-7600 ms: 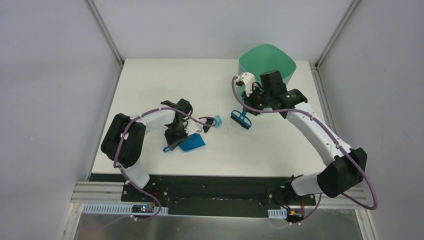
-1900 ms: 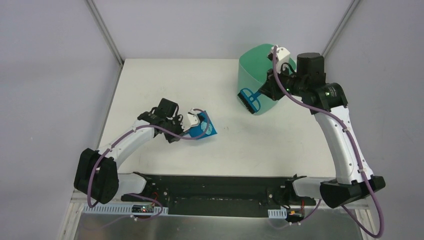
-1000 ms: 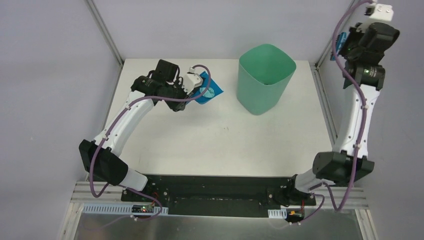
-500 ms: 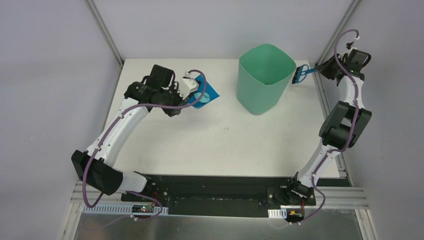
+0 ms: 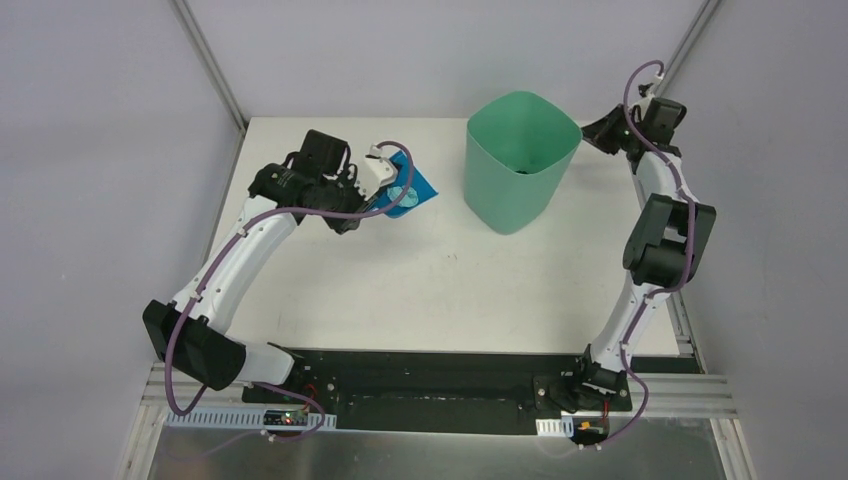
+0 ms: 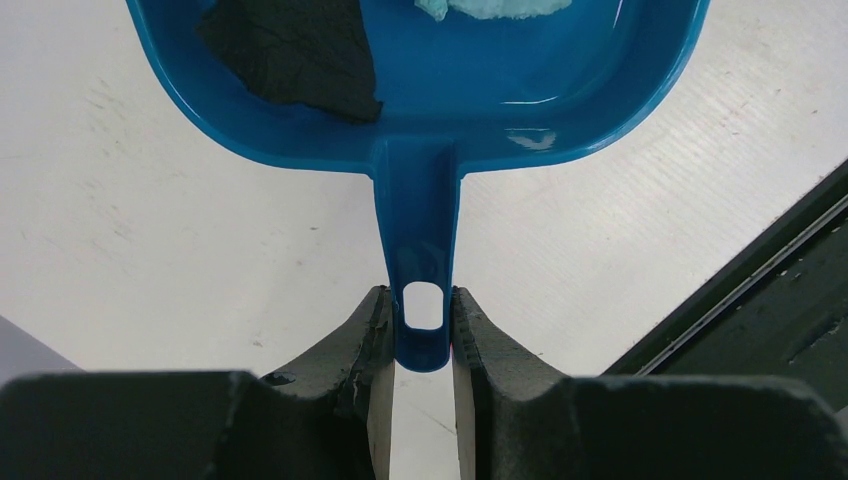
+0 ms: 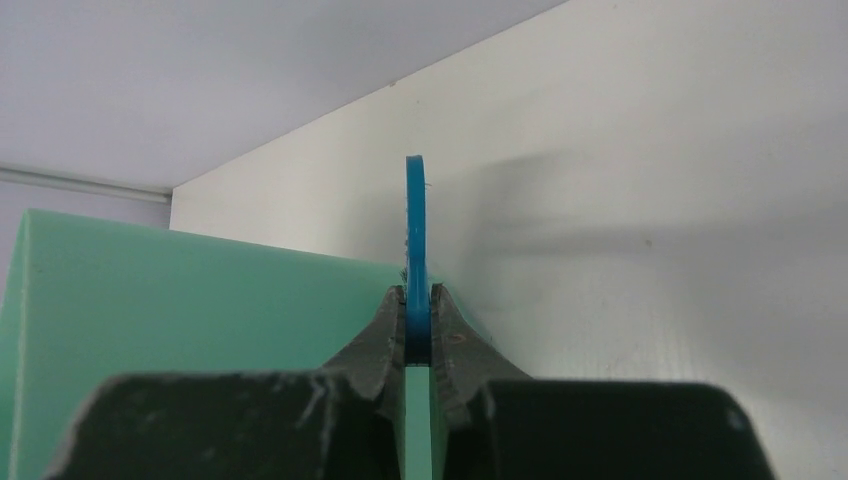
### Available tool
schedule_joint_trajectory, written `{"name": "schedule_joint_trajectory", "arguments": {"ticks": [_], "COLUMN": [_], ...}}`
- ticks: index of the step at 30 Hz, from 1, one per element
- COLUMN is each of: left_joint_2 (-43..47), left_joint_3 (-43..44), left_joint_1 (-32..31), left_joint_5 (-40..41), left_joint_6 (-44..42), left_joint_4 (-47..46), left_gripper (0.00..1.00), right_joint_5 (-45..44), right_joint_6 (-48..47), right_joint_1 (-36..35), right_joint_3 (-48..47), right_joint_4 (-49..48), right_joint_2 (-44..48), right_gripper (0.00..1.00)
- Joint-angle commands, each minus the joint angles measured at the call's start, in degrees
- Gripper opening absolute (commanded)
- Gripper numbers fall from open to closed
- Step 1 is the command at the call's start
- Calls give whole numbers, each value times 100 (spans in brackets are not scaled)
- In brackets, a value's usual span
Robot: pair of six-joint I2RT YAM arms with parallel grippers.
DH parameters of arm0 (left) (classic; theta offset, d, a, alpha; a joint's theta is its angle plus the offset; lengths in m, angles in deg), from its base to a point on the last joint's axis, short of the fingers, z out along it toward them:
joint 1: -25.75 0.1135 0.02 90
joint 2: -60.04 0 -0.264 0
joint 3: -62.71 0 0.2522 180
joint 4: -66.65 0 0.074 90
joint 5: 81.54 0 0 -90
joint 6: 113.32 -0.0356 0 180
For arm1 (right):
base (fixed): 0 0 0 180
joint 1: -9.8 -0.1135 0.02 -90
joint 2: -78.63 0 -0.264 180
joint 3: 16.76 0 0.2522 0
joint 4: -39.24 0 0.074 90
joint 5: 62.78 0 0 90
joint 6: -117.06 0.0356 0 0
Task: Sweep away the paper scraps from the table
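Note:
My left gripper [image 5: 372, 182] [image 6: 422, 332] is shut on the handle of the blue dustpan [image 5: 408, 186] [image 6: 430, 110] and holds it above the back left of the white table [image 5: 330, 290]. In the pan lie paper scraps: a black one [image 6: 290, 50] and a light teal one [image 6: 490, 8]. My right gripper [image 5: 606, 136] [image 7: 417, 300] is shut on the blue brush handle [image 7: 415, 225], seen edge-on, close against the right side of the green bin [image 5: 520, 160] [image 7: 200, 300]. The bristles are hidden in both views.
The green bin stands at the back of the table, right of centre. A tiny dark speck [image 5: 452, 257] lies on the table's middle. Grey walls close in the back and sides. The black front edge [image 5: 430, 358] runs by the arm bases.
My right arm swung down from high at the right to the bin's right side with the brush, and the bin has shifted a little left. The left arm holds the dustpan almost still.

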Motion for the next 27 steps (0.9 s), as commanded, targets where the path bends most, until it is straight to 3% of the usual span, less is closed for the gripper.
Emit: {"name": "schedule_joint_trajectory", "arguments": {"ticks": [1,13,21,27], "left_joint_2": [15,-634,-1618,-2534], "left_joint_3": [273,1780,3177,4129], "left_joint_1": [-38,-68,-244,-578], "left_joint_5": [387,836,936,1143], "left_joint_6": [-254,-597,-724,-702], "left_joint_4": [10,246,193,49], "left_gripper": [0,0,0,0], "right_joint_5": [331,362,-1423,-1916], "right_joint_6": [-54,-653,-1539,-2277], "right_joint_1": [-168,-340,-208,-208], "right_joint_3": [405,1725,1998,2429], "right_joint_4": [-246,210,1815,2893], "right_joint_2": [350,1676,2797,3869], "right_gripper": [0,0,0,0]}}
